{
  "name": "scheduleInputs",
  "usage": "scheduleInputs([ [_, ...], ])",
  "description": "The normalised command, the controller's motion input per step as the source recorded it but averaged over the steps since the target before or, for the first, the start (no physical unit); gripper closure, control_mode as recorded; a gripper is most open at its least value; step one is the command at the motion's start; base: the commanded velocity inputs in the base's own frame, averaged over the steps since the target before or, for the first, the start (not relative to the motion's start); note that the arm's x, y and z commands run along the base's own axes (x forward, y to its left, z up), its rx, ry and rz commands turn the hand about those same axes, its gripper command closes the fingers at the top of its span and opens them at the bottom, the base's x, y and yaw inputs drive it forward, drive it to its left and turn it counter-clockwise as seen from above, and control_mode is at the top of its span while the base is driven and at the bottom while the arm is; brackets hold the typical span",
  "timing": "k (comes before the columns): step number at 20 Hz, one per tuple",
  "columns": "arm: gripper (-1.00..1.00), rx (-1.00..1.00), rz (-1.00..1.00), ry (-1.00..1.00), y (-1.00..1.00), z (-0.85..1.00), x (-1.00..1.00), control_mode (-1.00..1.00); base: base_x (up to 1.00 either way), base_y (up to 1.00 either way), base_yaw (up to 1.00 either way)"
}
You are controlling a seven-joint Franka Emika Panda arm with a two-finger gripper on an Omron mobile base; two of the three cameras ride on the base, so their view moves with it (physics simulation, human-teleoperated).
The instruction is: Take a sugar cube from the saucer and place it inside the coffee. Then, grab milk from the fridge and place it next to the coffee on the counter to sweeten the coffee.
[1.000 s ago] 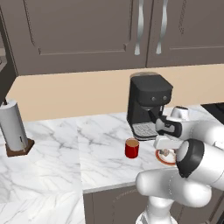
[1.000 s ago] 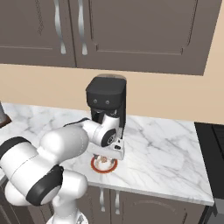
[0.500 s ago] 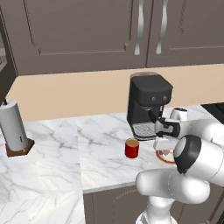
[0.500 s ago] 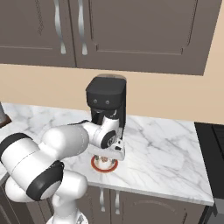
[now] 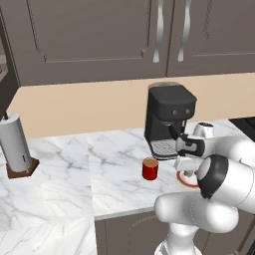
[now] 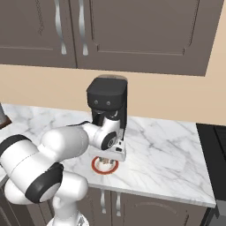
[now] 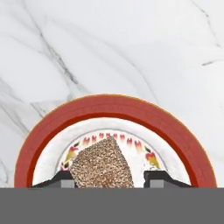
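Lowered since a sec ago: the white arm has dropped its wrist onto the saucer (image 6: 105, 165), so the tool (image 7: 110, 179) now sits right over the plate's middle. From the hand cam, the two dark fingertips (image 7: 65, 178) stand either side of the sugar cube (image 7: 102, 165), a speckled tan lump on the white centre w/ red-orange rim around it. Jaws look narrowed in toward the cube, the one fingertip near or at its side, the other w/ a sliver of white plate showing between; can't tell yet if the cube is truly gripped or just bracketed. Judgement: the pick-up of the cube is under way, not finished; cube is on the saucer, not lifted.

Coffee cup (image 5: 150, 169), red w/ dark liquid on top, stands on the marble counter (image 5: 60, 179) a little to the left of the saucer in the left base cam, in front of the black coffee machine (image 5: 169, 119). A paper-towel roll (image 5: 16, 145) stands far left.

Hard to see: the fingertips' lower ends and the cube's bottom edge are cut off by the frame's bottom. In the left base cam the arm's own bulk covers most of the saucer; just a red arc shows (image 5: 185, 182). Cube too small to find there. In the right base cam the cup is behind the arm.
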Motion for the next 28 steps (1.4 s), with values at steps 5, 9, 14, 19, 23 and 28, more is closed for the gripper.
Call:
scheduleInputs([
  [5,1.0,0.0,0.0,0.0,0.0,0.0,-0.03,-1.0,0.0,0.0,0.0],
  [9,1.0,0.0,0.0,0.0,0.0,0.19,-0.41,-1.0,0.0,0.0,0.0],
  [14,1.0,0.0,0.0,-0.02,0.07,0.93,-0.97,-1.0,0.0,0.0,0.0],
  [19,1.0,-0.02,0.0,0.0,0.78,1.0,-0.42,-1.0,0.0,0.0,0.0],
  [23,1.0,-0.08,0.0,-0.08,1.0,0.8,0.1,-1.0,0.0,0.0,0.0],
  [28,1.0,-0.05,-0.04,-0.02,0.63,0.52,0.54,-1.0,0.0,0.0,0.0],
])
